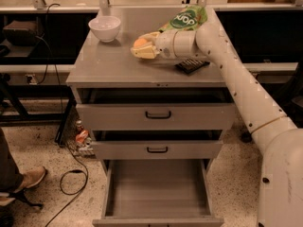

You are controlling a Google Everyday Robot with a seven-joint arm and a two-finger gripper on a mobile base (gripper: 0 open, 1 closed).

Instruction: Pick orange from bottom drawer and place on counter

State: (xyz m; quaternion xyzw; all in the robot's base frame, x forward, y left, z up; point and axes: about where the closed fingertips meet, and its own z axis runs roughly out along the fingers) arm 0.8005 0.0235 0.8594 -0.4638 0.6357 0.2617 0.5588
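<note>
My gripper (143,47) reaches in from the right over the middle of the grey counter (109,65). Its pale fingers are opening around the orange (140,42), which shows between them, low over the counter top. The bottom drawer (158,188) is pulled fully open below, and its flat grey inside holds nothing. The two upper drawers with black handles stand slightly ajar.
A white bowl (104,28) sits at the counter's back left. A green snack bag (185,18) lies at the back right, and a dark flat object (191,65) lies under my arm. A person's shoe (29,178) and cables are on the floor left.
</note>
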